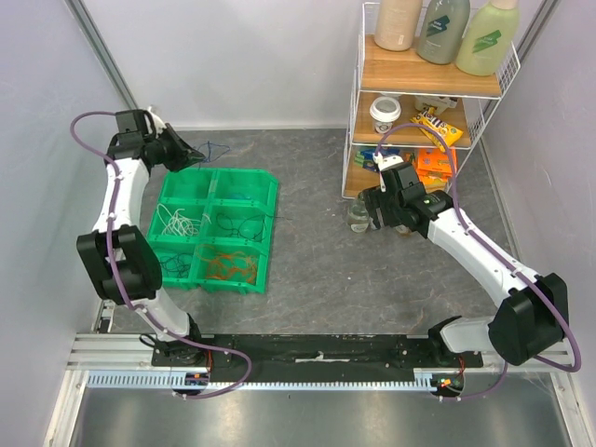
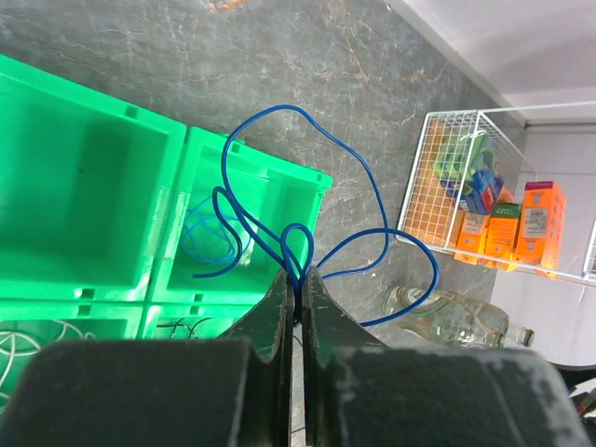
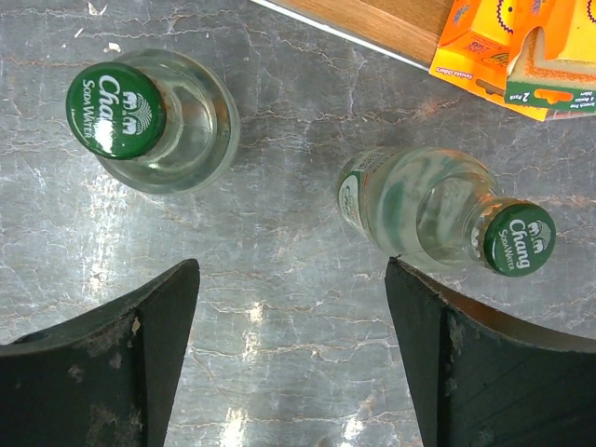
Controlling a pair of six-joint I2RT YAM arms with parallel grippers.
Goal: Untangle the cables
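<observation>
My left gripper (image 2: 298, 276) is shut on a looping blue cable (image 2: 358, 168) and holds it above the far edge of the green tray (image 2: 112, 186); in the top view the gripper (image 1: 194, 152) and the blue cable (image 1: 216, 149) sit at the tray's far left corner. More blue wire (image 2: 200, 237) lies in a far compartment. In the top view, compartments hold white cables (image 1: 179, 223), black cables (image 1: 237, 223), orange cables (image 1: 231, 265) and dark blue cables (image 1: 175, 266). My right gripper (image 3: 291, 307) is open and empty above the grey table, near the shelf in the top view (image 1: 380, 212).
Two Chang soda water glass bottles (image 3: 154, 116) (image 3: 438, 209) stand just beyond my right gripper. A wire shelf rack (image 1: 424, 102) with bottles, a cup, snacks and orange boxes (image 2: 521, 223) stands at the back right. Walls close both sides.
</observation>
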